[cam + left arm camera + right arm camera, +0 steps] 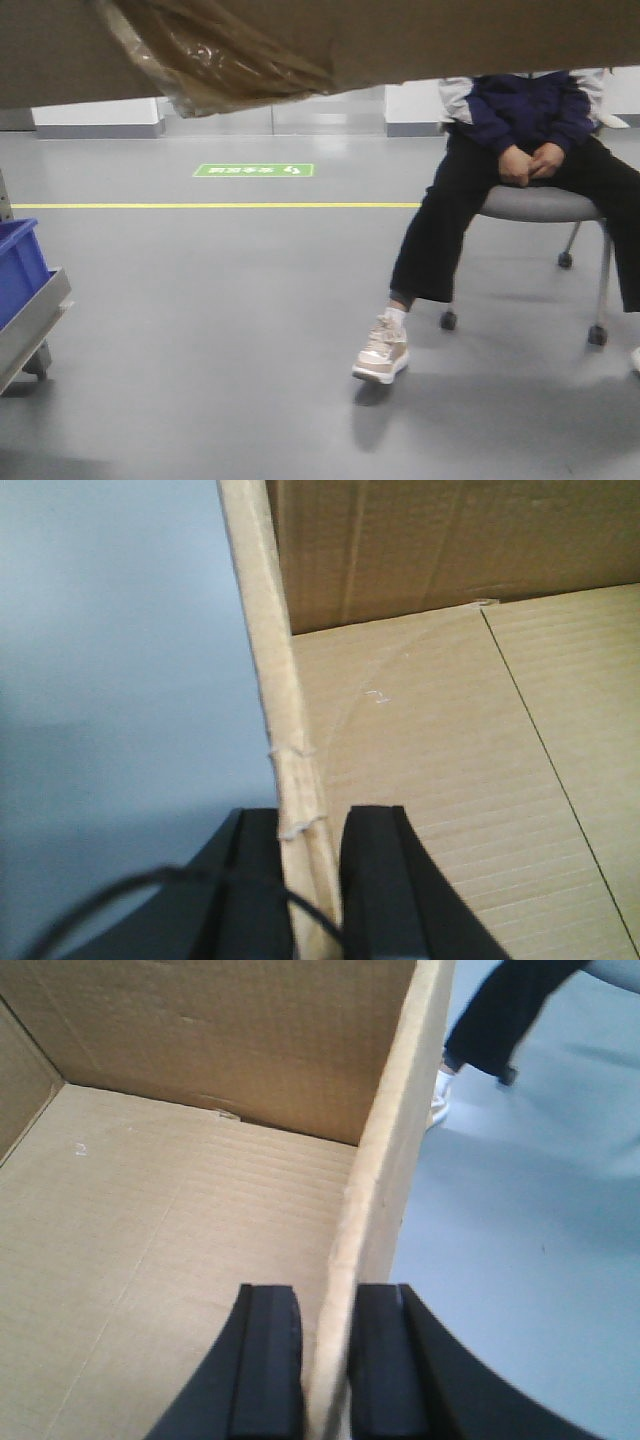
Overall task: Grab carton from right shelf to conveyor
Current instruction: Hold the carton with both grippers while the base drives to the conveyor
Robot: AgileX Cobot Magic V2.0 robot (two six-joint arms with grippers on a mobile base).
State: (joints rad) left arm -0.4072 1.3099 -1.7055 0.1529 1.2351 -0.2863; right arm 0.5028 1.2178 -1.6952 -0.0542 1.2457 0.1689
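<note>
Smooth grey floor stretches away, crossed by a yellow line. At the far left a blue bin sits on a wheeled steel frame; its contents are hidden. Further right a person sits on a chair. The carton hangs above the floor, its underside filling the top of the front view, with torn tape dangling. Inside it, only bare corrugated board shows. The left claw pinches the carton's left wall, one finger outside and one inside. The right claw clamps the right wall the same way.
</note>
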